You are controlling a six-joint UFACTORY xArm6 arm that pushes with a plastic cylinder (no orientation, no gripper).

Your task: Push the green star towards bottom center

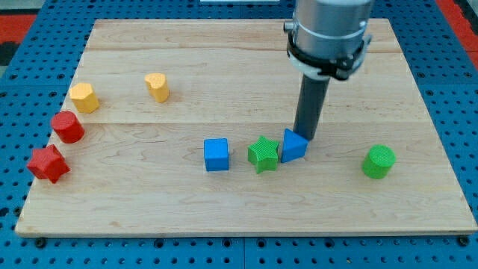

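The green star (263, 154) lies on the wooden board (224, 209) a little right of centre in the lower half. A blue block (293, 145) touches its right side. My tip (305, 137) stands just behind that blue block at its upper right, touching or nearly touching it, and is about a block's width right of the star. A blue cube (216, 154) sits just left of the star with a small gap.
A green cylinder (379, 161) stands at the right. At the left are a yellow block (84, 98), a yellow heart-like block (157, 87), a red cylinder (68, 127) and a red star (48, 164).
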